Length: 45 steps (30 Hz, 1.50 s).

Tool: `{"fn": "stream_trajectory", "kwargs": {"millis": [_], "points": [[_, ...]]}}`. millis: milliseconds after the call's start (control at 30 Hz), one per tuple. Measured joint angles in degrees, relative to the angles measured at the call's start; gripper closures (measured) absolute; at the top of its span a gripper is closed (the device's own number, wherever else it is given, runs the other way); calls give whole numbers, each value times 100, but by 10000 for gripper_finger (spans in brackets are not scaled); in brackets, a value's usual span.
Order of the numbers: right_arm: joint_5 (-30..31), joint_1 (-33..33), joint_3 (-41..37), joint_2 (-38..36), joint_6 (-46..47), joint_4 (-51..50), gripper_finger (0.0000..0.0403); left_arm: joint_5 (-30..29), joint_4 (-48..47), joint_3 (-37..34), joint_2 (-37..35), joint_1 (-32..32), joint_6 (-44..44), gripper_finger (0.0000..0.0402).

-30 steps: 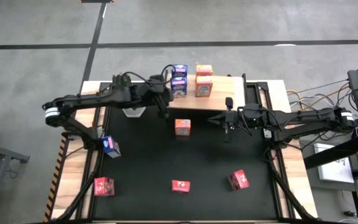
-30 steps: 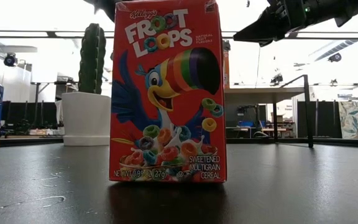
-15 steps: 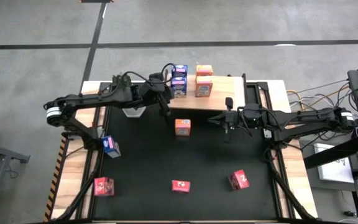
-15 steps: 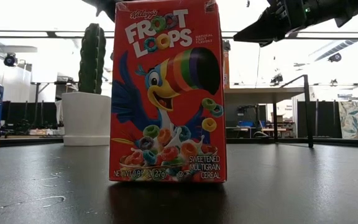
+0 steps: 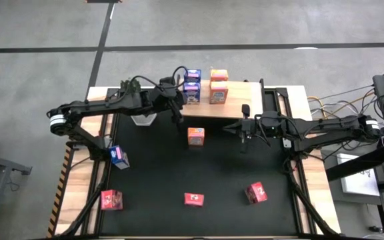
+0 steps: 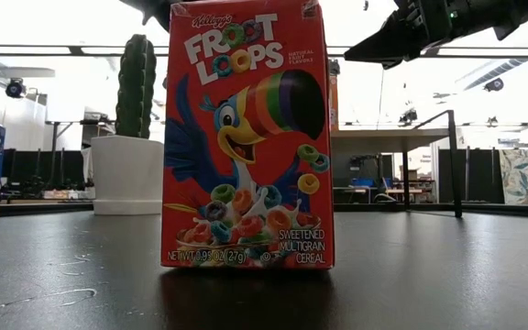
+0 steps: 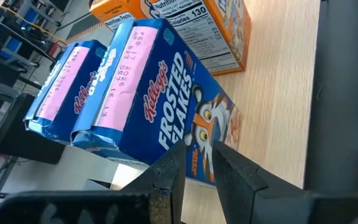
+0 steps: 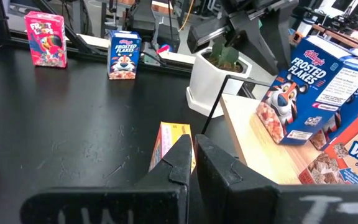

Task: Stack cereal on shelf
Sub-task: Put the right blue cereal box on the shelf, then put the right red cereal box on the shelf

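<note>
Over the last second almost nothing has moved. The left gripper point(image 7: 197, 153) has shifted only slightly where it hovers by the left end of the shelf point(image 5: 239, 107), a light natural-wood board on a black frame along the far edge of the table. No box has changed place. I judge this a pause after a placement, with the next pick not begun.

From the left, a red cardboard mini box point(image 5: 111, 199) stands near the front-left corner of the black table mat point(image 5: 152, 167). A blue cardboard mini box point(image 5: 119, 156) sits at the mat's left edge. A white hexagonal pot holding a green cactus point(image 5: 142, 119) is at the mat's far edge.

The left claw's fingers stand a narrow gap apart and hold nothing. Just ahead of them are two blue Frosted Flakes boxes point(image 7: 129, 93), close together on the shelf's left end, glossy, with folded pink-printed flaps. An orange cardboard box point(image 5: 195, 136) stands on the mat just below the shelf's front edge. A second red box point(image 5: 193, 199), Froot Loops, is near the mat's front edge.

Two orange boxes point(image 5: 219, 85) share the shelf to the right of the blue pair. The right gripper point(image 8: 193, 142) waits over the mat near the shelf's right end, its fingers pressed together and empty. A third red box point(image 5: 257, 193) is toward the front-right corner. Four boxes are shelved and five remain.
</note>
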Motion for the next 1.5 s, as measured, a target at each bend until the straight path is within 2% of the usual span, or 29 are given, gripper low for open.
{"fn": "stream_trajectory", "kwargs": {"millis": [367,567,867,1133,1500], "points": [[0,0,0,0,-20,0,390,24,74,0,0,15,-114,339],[0,2,0,0,-15,-2,390,329,160,-214,-2,-14,-458,339],[0,2,-2,2,-15,0,390,382,1402,-896,-2,-165,-713,339],[0,2,-2,2,0,0,390,363,2178,-1210,-2,-144,-792,339],[0,0,-2,0,4,17,390,361,2294,-1257,-13,-159,-798,339]]}}
